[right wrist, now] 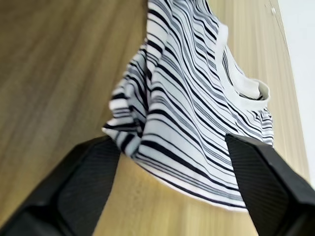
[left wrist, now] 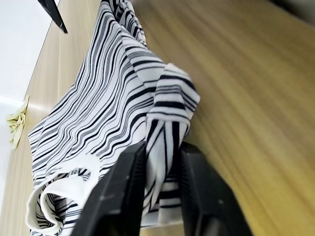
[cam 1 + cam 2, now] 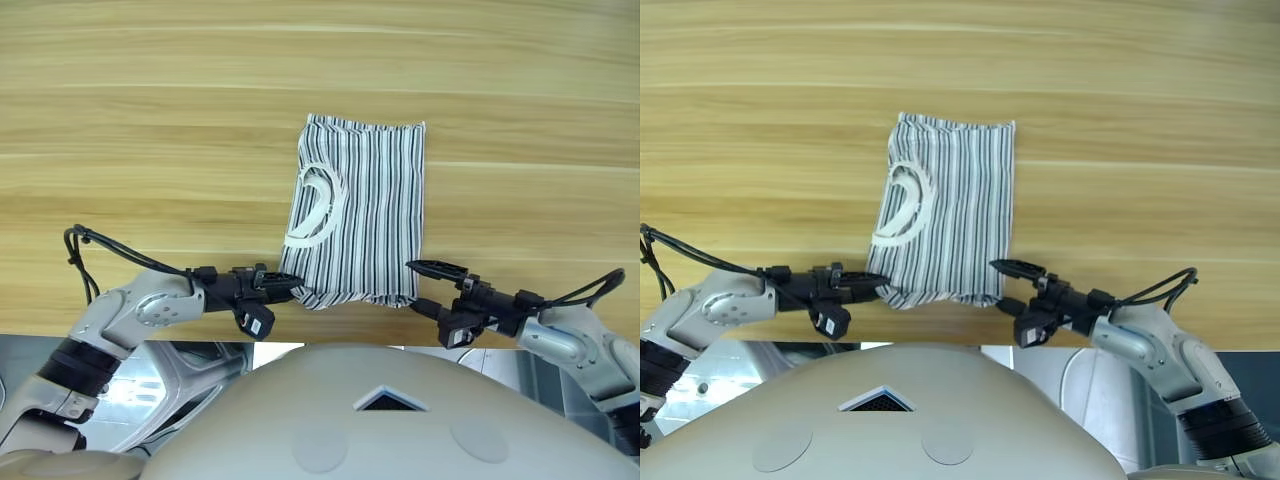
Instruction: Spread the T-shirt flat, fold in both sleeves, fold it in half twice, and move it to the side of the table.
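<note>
The black-and-white striped T-shirt [image 3: 365, 210] lies on the wooden table [image 3: 150, 120] as a narrow folded rectangle, its white collar [image 3: 318, 208] turned to the left side. My left gripper [image 3: 285, 285] is shut on the shirt's near left corner; in the left wrist view a bunched fold of striped cloth [image 2: 167, 123] is pinched between the two fingers [image 2: 123, 191]. My right gripper [image 3: 427, 288] is open at the near right corner, one finger over the hem and one below it. In the right wrist view that corner [image 1: 128, 128] lies between the spread fingers [image 1: 93, 182].
The table's front edge [image 3: 150, 333] runs just under both grippers. Bare wood stretches to the left, right and far side of the shirt.
</note>
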Tool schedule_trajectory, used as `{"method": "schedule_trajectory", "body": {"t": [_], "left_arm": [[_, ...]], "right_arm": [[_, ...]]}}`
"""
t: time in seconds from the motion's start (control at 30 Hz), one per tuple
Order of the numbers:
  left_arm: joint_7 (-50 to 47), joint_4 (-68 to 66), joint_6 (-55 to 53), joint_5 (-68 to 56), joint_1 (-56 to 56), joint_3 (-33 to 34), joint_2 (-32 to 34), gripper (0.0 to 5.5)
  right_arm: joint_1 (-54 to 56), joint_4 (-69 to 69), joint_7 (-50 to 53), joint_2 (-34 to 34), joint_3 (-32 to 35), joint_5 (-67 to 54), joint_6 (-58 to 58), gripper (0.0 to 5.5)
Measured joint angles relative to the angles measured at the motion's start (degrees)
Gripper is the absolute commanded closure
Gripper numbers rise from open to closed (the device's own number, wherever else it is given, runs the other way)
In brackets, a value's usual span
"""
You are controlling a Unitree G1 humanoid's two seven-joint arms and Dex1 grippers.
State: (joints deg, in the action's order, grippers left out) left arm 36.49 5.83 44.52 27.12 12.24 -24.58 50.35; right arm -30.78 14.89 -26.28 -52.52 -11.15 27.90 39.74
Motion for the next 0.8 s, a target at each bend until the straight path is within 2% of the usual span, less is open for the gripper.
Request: {"method": "schedule_trajectory", "body": {"t": [0.1,0.23,0.53,0.8], "left_arm": [[-0.55,-1.11,-0.39,0.56,-1.10,0.31,-0.90,5.44],[-0.84,-1.53,-0.38,0.75,-1.83,0.37,-1.53,5.48],[-0.72,-0.08,-0.54,0.51,-0.53,0.15,-1.80,5.49],[-1.54,1.36,-1.92,-2.26,3.37,0.41,-2.84,5.50]], "right_arm": [[0.46,-0.70,-0.92,-0.11,-0.89,-0.45,0.33,2.68],[1.66,-1.97,-1.91,-0.06,-2.05,-1.58,0.34,3.46],[7.52,-8.19,-1.84,4.57,-4.08,-2.13,-0.28,5.33],[3.54,-5.06,-2.32,2.39,-2.69,-3.94,0.94,5.36]]}}
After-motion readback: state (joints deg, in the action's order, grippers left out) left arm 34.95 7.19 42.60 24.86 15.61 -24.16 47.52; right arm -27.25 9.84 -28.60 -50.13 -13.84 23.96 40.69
